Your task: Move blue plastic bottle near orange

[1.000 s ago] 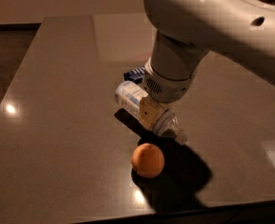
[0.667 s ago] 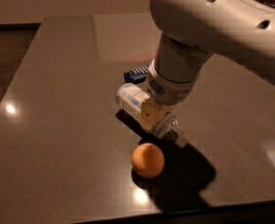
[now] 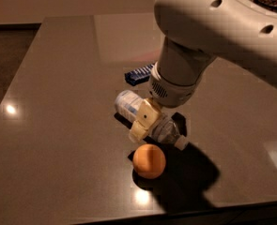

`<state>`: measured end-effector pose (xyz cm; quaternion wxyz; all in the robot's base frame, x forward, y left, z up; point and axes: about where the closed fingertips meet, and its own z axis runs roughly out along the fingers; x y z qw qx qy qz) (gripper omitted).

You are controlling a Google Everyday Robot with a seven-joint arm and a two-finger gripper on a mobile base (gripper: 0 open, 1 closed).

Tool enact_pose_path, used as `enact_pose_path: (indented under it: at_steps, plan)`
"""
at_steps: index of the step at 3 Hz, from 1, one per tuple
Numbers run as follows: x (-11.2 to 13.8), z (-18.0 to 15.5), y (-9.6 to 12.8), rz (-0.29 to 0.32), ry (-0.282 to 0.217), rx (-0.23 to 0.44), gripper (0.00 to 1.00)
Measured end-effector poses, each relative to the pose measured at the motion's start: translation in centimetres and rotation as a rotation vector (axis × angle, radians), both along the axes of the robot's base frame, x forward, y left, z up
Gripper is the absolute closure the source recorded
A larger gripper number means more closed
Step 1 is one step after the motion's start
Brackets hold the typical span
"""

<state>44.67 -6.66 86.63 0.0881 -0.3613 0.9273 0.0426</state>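
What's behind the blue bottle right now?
A dark blue wrapper lies on the table behind the blue plastic bottle; its right end is hidden by the arm. The gripper is open over the bottle.

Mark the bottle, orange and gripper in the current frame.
bottle (image 3: 127, 104): camera view, on its labelled end, left of the gripper.
orange (image 3: 149, 161): camera view, centre of the fruit.
gripper (image 3: 159, 128): camera view, midway between fingertips, open over the bottle, just behind the orange.

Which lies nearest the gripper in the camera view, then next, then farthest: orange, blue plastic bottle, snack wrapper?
1. blue plastic bottle, at centre, under the open jaws of the gripper.
2. orange, just in front, toward the camera.
3. snack wrapper, behind, farther back.
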Motion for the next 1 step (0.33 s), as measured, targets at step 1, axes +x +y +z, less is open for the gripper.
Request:
enact_pose_path:
  at_steps: [1]
  plan:
    - [0.0,0.0,0.0,0.0,0.0,0.0,0.0]
